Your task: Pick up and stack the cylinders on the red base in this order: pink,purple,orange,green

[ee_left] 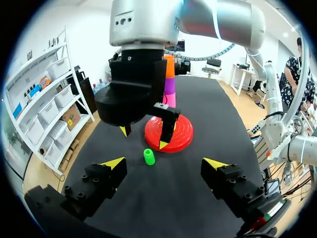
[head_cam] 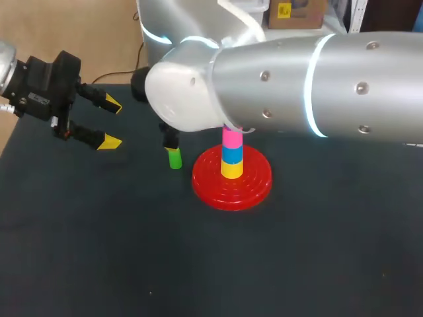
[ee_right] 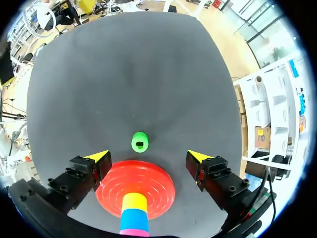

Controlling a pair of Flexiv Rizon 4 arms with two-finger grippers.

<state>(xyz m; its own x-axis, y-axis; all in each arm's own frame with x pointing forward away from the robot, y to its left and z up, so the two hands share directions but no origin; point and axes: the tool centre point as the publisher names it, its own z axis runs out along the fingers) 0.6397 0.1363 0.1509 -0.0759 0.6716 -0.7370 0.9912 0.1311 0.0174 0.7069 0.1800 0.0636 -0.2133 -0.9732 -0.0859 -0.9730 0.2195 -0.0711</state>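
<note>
On the dark table (head_cam: 79,251) my right arm (head_cam: 297,86) reaches across from the right, past the red base (head_cam: 254,185). It hides the upper part of the stack (head_cam: 231,153) in the head view, where only a yellow, a blue and a pink piece show. The left wrist view shows pink, purple and orange at the top. So I judge that only green remains, and the step in hand is to pick it up. To do this well, the right gripper (ee_right: 148,157) should first come a little forward. The green cylinder (ee_right: 139,142) stands just ahead of the line between its yellow tips, near the rim of the base but apart from it. Then it should descend straight, keep the near finger away from the base, and close on the round side without tipping the piece, which seems to stand upright with its hole upward. The fingers of the right gripper are spread wide, hover above the cylinder, and hold nothing. The left gripper (head_cam: 109,122) is well apart at the left side of the table, also wide open and empty.
</note>
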